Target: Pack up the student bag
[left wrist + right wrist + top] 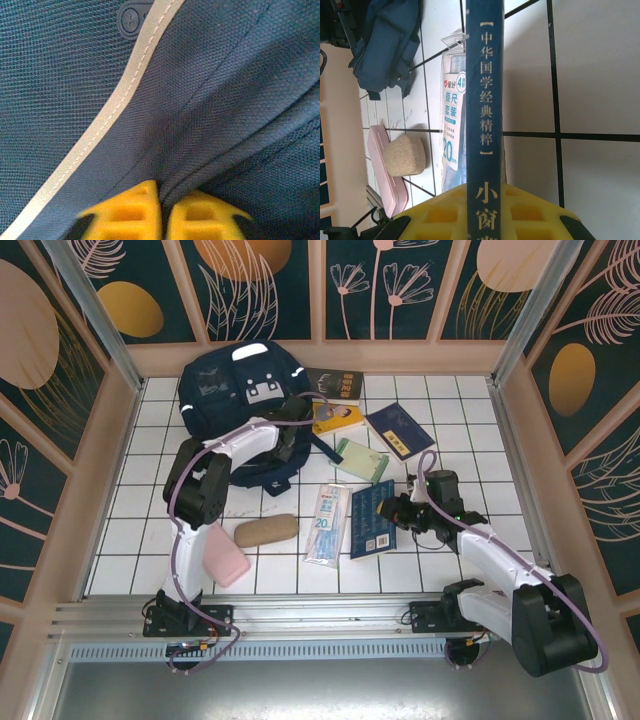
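Note:
The student bag (235, 380), a big navy backpack with white stripes, lies at the back left of the tiled table. My left gripper (164, 192) is pressed down on its front, and the yellow fingers (131, 212) are shut on a pinched fold of navy fabric (210, 115) beside a white reflective stripe (110, 120). My right gripper (485, 187) is shut on the spine of a blue book (484, 100) with white Chinese lettering. In the top view that book (370, 518) is held with its cover facing up at centre right of the table, in front of the right gripper (398, 510).
A packaged ruler set (327, 524), a tan pencil case (266, 530) and a pink case (226, 558) lie near the front. A green notebook (361, 460), a dark blue book (400, 430), a yellow book (338, 418) and a dark book (335, 385) lie right of the bag.

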{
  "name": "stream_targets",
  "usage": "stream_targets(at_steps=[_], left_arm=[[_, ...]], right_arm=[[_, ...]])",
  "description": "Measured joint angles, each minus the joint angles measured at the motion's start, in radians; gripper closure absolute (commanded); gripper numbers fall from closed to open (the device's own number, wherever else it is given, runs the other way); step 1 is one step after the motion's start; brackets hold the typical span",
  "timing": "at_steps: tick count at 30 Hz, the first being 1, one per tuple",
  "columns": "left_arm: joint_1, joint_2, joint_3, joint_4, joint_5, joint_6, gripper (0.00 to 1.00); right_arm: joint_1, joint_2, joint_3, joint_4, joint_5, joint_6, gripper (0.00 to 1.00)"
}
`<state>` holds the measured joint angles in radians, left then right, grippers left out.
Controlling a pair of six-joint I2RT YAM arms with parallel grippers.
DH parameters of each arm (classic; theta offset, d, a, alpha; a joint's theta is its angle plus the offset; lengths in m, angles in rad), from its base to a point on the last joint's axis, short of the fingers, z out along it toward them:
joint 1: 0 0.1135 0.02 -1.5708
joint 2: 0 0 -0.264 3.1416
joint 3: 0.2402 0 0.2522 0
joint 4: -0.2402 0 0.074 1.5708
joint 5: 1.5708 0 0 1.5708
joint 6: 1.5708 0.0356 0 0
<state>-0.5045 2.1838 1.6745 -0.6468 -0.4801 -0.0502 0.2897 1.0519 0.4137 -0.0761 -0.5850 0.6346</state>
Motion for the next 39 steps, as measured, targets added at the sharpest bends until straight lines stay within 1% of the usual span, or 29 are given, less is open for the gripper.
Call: stream_targets(at_steps=[3,6,11,16,19,21,24,31,35,39], left_arm=[[0.014,-0.008,0.004,-0.008,0.042,-0.011,1.0],[0.039,-0.045,-0.018,0.002,0.125,-0.042,1.0],[0.087,-0.145,-0.09,0.065,0.307,-0.129,1.0],[0.103,-0.196,-0.134,0.172,0.545,-0.252,1.0],[0.102,-0.2,-0.134,0.22,0.642,-0.314,1.0],[0.099,-0.207,-0.134,0.235,0.676,-0.338,1.0],[0.099,-0.224,-0.117,0.212,0.681,-0.348,1.0],[0.106,-0.283,-0.024,0.109,0.61,-0.344,1.0],[0.113,-0.325,0.034,0.056,0.558,-0.345,1.0],[0.14,-0.398,0.043,0.036,0.527,-0.364,1.0]], right_arm=[[0.0,-0.023,0.0,-0.002,0.001,0.0,1.0],[0.0,-0.038,0.0,-0.002,0.001,0.0,1.0],[0.0,-0.035,0.0,-0.001,0.001,0.006,1.0],[0.0,-0.028,0.0,0.001,0.005,0.022,1.0],[0.0,-0.028,0.0,0.002,0.009,0.029,1.0],[0.0,-0.028,0.0,0.002,0.01,0.03,1.0],[0.0,-0.036,0.0,-0.003,0.018,0.03,1.0],[0.0,-0.114,0.045,-0.064,0.054,0.025,1.0],[0.0,-0.116,0.095,-0.08,0.064,0.026,1.0],[0.0,-0.091,0.151,-0.088,0.068,0.03,1.0]])
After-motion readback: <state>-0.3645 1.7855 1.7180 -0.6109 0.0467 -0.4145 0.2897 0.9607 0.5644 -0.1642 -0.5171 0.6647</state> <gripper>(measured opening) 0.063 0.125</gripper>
